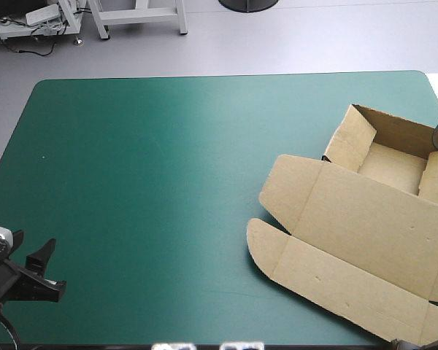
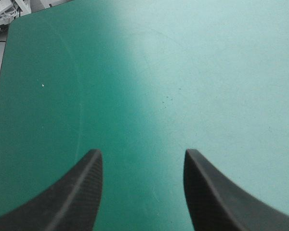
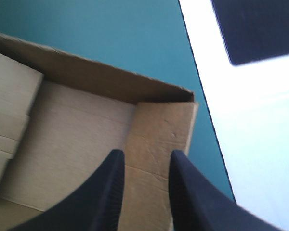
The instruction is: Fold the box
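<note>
At right, the brown cardboard box (image 1: 390,164) seemed half-formed, lid (image 1: 379,226) flat; black-fingered left gripper (image 2: 140,159) and right gripper (image 3: 145,156) gaped empty.

The box (image 1: 365,240) is seen to be made of brown board, matt and paper-like, with pressed crease lines across its panels. The teal-green cover (image 1: 168,182) is shown as smooth and mostly matt, with a soft sheen and a few faint scuff lines. The black fingers (image 2: 72,197) of the left gripper (image 2: 143,159) appear matt and rubber-like, with a faintly grained surface.
</note>
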You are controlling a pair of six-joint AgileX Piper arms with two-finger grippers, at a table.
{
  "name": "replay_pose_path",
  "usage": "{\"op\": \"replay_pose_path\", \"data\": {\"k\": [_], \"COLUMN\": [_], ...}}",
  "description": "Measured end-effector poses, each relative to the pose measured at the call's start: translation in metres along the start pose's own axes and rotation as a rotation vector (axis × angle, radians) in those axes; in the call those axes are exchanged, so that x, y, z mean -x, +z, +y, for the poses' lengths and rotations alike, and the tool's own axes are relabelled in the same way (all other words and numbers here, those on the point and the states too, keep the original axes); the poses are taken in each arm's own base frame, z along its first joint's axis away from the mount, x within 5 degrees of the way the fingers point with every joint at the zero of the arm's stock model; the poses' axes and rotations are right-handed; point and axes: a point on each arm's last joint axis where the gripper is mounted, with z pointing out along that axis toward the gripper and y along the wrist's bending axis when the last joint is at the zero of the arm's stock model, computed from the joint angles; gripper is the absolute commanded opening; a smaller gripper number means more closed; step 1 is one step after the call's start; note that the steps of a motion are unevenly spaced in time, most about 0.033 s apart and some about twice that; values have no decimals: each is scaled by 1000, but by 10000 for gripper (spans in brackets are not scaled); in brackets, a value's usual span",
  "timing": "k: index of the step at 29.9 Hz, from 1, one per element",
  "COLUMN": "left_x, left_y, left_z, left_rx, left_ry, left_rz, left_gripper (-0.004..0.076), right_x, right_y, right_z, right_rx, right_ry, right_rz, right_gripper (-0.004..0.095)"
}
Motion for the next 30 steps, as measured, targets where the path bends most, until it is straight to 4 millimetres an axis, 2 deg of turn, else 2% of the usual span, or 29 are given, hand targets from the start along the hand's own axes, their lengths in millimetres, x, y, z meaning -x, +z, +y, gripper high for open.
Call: {"op": "replay_pose_path", "data": {"k": [3, 7, 10, 14, 18, 21, 23, 27, 30], "left_x": [2, 4, 5, 8, 10, 10, 10, 6, 0], "left_y": [0, 0, 0, 0, -1, -1, -1, -11, -23], "left_z": [0, 0, 1, 1, 1, 1, 1, 2, 2], "left_rx": [2, 5, 7, 12, 14, 15, 15, 20, 26], "left_ry": [0, 0, 0, 1, 2, 2, 2, -1, -5], "left_rz": [-22, -43, -58, -92, -108, -113, -116, -155, -196], "left_gripper": [369, 359, 319, 269, 245, 244, 244, 244, 244], "right_x": [9, 0, -17, -46, -91, -126, -148, -197, -229], "right_y": [-52, -119, -169, -225, -273, -285, -284, -270, -249], "right_z": [18, 44, 63, 85, 110, 124, 130, 136, 135], "right_rx": [55, 97, 84, 53, 24, 20, 28, 53, 56], "right_ry": [-7, -43, -87, -134, -175, -187, -195, -202, -179], "right_rz": [-126, -268, -355, -479, -597, -628, -629, -595, -543], "right_gripper": [51, 20, 20, 20, 20, 20, 19, 18, 17]}}
